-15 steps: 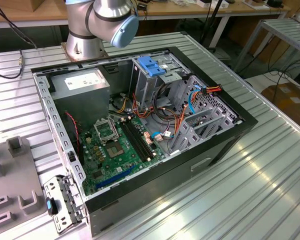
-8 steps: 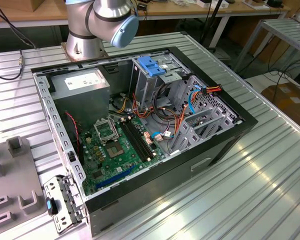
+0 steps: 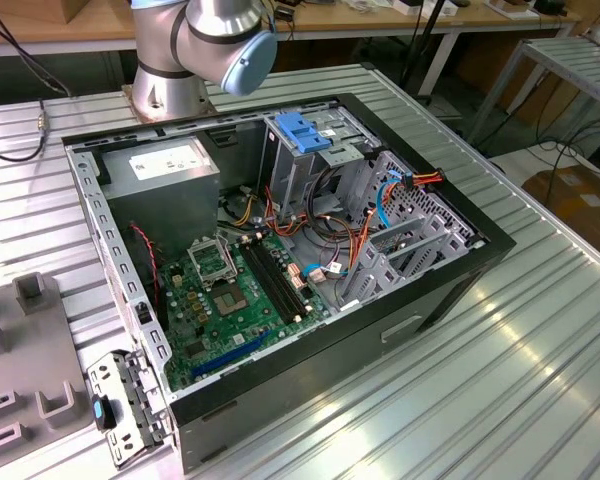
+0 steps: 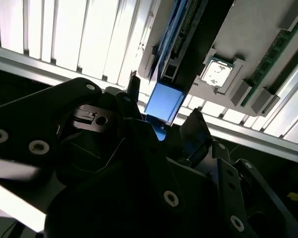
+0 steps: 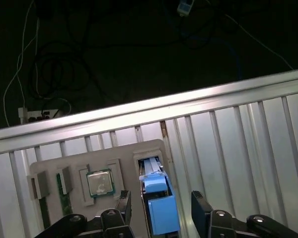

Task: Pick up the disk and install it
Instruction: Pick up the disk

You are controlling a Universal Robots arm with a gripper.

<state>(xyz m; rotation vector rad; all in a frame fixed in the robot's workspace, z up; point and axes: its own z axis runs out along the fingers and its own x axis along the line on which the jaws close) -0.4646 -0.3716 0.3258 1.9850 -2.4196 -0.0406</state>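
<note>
Logged as pick-up step; grasp not yet made. Noted gripper (image 5: pixel 162 204) spread apart, straddling blue end of disk (image 5: pixel 155 184). Found disk seated in slot of grey holder (image 5: pixel 54 166), beside chip (image 5: pixel 100 182) on that holder. Likely needs centred, square closing on that end.

Smooth blue plastic on the disk (image 5: pixel 162 215); ribbed bright-metal table (image 5: pixel 238 139).

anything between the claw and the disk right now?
Nothing visible. In the first wrist view the disk stands on edge in the grey holder. Its blue tab sits between the fingers of the open claw, with a gap on each side.
</note>
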